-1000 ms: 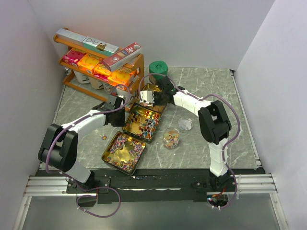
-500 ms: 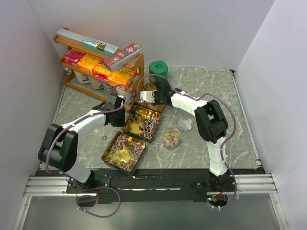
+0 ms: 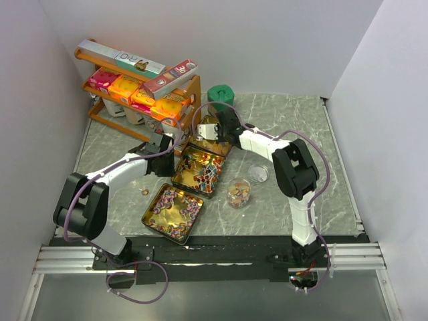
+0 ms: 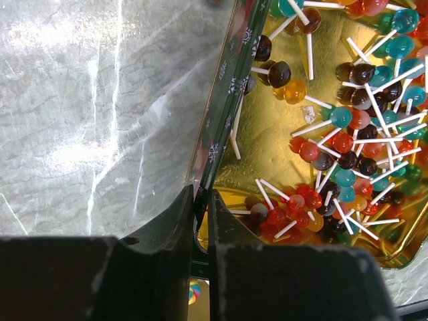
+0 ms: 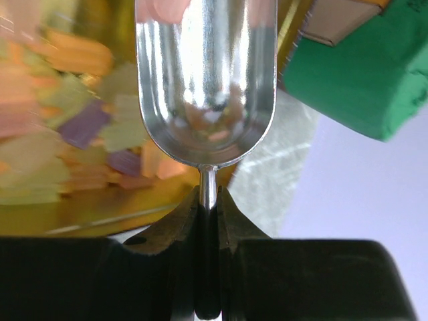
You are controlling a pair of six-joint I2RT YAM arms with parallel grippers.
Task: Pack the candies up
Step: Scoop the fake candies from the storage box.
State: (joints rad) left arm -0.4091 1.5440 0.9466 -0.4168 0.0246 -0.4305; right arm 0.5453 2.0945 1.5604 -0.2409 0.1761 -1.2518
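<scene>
Your right claw [image 5: 208,198], pinching the empty scoop [image 5: 206,80], has slid toward 12 o'clock over the candies [image 5: 73,127] in the far tin [image 5: 80,212], ready to dip, while your left claw [image 4: 200,200] still pinches the lollipop tin [image 4: 224,107] by its rim.

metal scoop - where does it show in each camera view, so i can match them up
Top external: the metal scoop sits upper centre, in the right gripper.
Left wrist: not in it; the left gripper holds the lollipop tin by its rim.
Right wrist: top centre, handle in the right gripper.
Shared landmark: the green container, beyond the scoop in both.
</scene>
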